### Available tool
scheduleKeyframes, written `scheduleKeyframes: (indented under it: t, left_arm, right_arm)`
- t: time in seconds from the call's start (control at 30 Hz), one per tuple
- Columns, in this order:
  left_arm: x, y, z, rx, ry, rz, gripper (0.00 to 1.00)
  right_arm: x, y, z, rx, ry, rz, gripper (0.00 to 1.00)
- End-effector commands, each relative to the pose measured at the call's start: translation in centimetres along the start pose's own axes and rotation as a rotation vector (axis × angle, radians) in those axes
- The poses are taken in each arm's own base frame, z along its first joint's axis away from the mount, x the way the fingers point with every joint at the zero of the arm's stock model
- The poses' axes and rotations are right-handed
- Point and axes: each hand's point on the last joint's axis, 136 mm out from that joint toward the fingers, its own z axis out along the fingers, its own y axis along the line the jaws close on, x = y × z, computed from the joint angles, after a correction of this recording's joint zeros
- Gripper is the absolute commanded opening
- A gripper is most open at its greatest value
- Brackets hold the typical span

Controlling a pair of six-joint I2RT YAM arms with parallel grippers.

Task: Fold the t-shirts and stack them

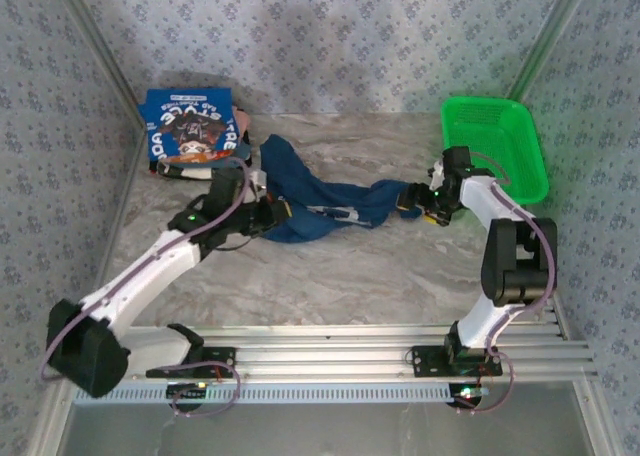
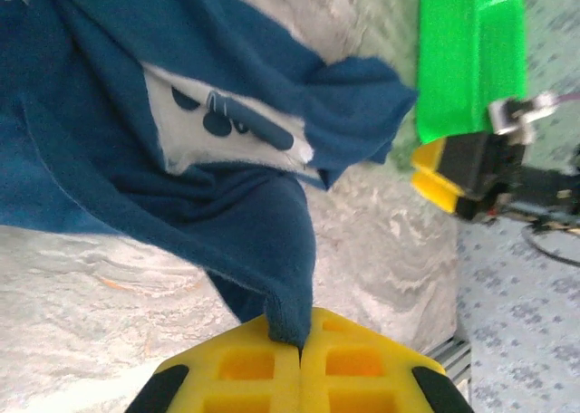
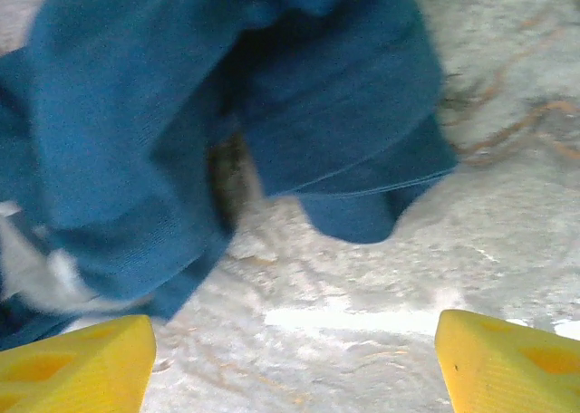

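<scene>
The dark navy cloth t-shirt (image 1: pixel 330 201) with a pale print lies crumpled in a long rope across the middle of the grey marbled table (image 1: pixel 350 276), running from the centre-left of the overhead view towards the right. The left gripper (image 2: pixel 301 345) has its yellow fingers pressed together on a fold of that cloth: at the bottom of the left wrist view a hem goes straight down into the seam between them. It looks like a pinch taken at one end so the garment can be drawn out flat.

The right gripper (image 3: pixel 294 359) stands spread wide at the other end. Its two yellow fingertips sit in the bottom corners of the right wrist view, with bare table between them and the navy bunch (image 3: pixel 136 114) just ahead, not yet inside the jaws. I'd judge it is lining up to take a matching corner, which calls for closing on a single layer and not the whole lump.

The brighter blue t-shirt (image 1: pixel 195 126) with white lettering and a dark graphic already lies folded square at the upper left of the overhead view, against the patterned back wall, so it marks where the stack belongs. The green plastic mesh basket (image 1: pixel 500 111) sits at the upper right, just beside the right arm's wrist, which leaves little room to swing outward there. The lower middle of the table is open down to the rail, and that looks the best place to spread the shirt
</scene>
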Motion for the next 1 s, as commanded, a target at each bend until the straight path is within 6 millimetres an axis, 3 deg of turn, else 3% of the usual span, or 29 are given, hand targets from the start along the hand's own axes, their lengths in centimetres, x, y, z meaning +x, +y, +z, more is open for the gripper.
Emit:
scheduleKeyframes:
  t: [0.0,0.07,0.17,0.37,0.43,0.53,0.63,0.73,0.97]
  left_arm:
    - [-0.6,1.8,-3.5,-0.075,-0.032,-0.033,0.0]
    - [-1.4,2.1,-5.6,-0.079,-0.073,-0.047,0.0]
    - [-2.4,2.7,-8.2,-0.08,-0.135,-0.07,0.0]
    - [-2.5,4.3,-10.6,-0.108,-0.183,-0.113,0.0]
    - [-2.6,4.8,-11.6,-0.134,-0.206,-0.116,0.0]
    - [-3.3,5.1,-13.0,-0.135,-0.263,-0.131,0.0]
    - [-3.2,5.5,-12.5,-0.117,-0.25,-0.151,0.0]
    - [-2.7,6.3,-11.5,-0.105,-0.238,-0.175,0.0]
    - [-2.6,7.4,-10.0,-0.1,-0.221,-0.194,0.0]
  right_arm:
    - [-2.5,-0.9,0.3,0.047,-0.044,0.067,0.82]
    - [-3.9,-0.3,0.6,0.027,-0.074,0.07,0.81]
    - [-3.7,-0.2,1.8,0.057,-0.038,0.074,0.78]
    - [-3.5,-0.6,4.2,0.119,0.002,0.09,0.67]
    - [-3.4,-0.4,4.0,0.134,-0.003,0.09,0.67]
    - [-4.3,1.7,2.9,0.025,-0.071,0.108,0.69]
    - [-4.3,4.4,1.9,-0.083,-0.061,0.087,0.7]
    - [-4.3,5.1,1.7,-0.065,-0.061,0.001,0.72]
    - [-3.7,5.8,5.3,-0.058,0.074,-0.057,0.67]
